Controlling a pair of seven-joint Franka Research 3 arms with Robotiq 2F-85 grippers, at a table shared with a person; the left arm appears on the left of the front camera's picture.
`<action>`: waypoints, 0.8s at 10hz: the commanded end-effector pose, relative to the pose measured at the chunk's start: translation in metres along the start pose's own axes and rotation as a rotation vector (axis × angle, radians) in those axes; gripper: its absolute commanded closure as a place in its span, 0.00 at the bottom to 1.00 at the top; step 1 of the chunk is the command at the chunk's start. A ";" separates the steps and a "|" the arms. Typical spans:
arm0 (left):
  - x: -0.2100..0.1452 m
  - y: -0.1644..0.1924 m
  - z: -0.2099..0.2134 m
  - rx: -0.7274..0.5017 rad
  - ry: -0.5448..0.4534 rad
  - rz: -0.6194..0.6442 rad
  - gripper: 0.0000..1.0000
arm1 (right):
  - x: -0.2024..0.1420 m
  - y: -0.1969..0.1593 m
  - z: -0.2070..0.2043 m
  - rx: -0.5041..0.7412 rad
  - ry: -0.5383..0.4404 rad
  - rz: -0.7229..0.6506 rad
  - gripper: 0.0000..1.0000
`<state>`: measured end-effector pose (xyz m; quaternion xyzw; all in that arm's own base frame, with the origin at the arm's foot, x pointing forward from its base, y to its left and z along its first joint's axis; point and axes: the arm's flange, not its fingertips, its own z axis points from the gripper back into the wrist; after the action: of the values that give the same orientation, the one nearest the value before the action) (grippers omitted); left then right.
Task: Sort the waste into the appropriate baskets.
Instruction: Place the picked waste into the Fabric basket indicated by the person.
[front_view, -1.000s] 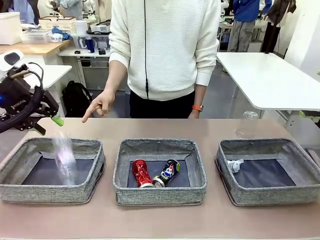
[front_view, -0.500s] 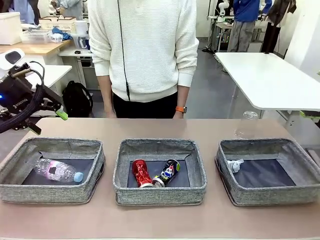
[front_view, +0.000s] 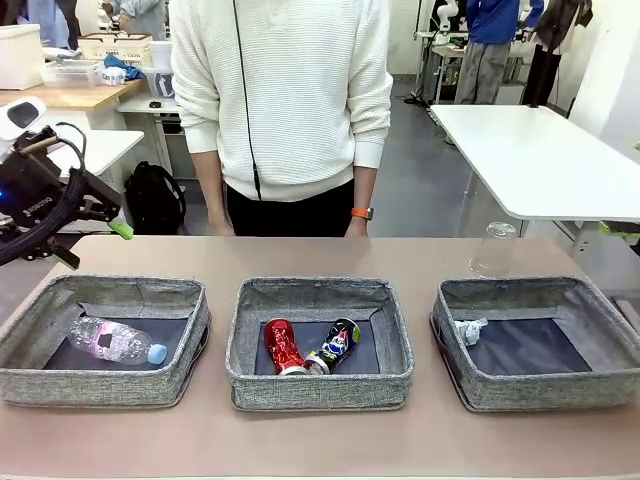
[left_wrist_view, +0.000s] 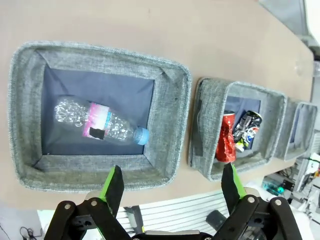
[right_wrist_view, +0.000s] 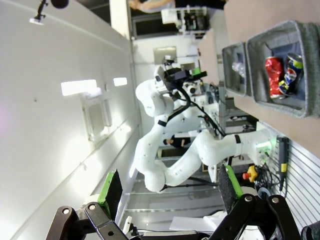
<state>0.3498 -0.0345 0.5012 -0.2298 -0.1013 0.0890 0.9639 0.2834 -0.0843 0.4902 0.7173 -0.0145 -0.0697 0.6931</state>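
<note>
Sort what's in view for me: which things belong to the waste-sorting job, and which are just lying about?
Job: left basket, middle basket, right basket, capped bottle, red can, dark can, paper wad, clear cup standing loose on the table.
Lying about: black backpack, white side table, white crate.

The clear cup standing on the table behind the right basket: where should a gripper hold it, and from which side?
Grip the clear cup across its upper body, coming from above. It stands upside down, and the right basket sits just in front, so a low approach from the robot's side is probably blocked.
</note>
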 end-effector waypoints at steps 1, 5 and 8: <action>-0.003 0.013 0.011 -0.049 -0.015 0.016 0.00 | 0.001 0.002 -0.001 0.016 0.002 0.018 0.00; -0.002 0.021 0.017 -0.504 0.161 -0.164 0.00 | 0.001 0.002 -0.001 0.016 0.002 0.018 0.00; 0.013 0.056 0.018 -0.786 0.190 -0.167 0.00 | 0.001 0.002 -0.001 0.016 0.002 0.018 0.00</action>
<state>0.3366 0.0062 0.5023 -0.5405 -0.0738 -0.0574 0.8361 0.2834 -0.0843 0.4903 0.7173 -0.0145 -0.0697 0.6932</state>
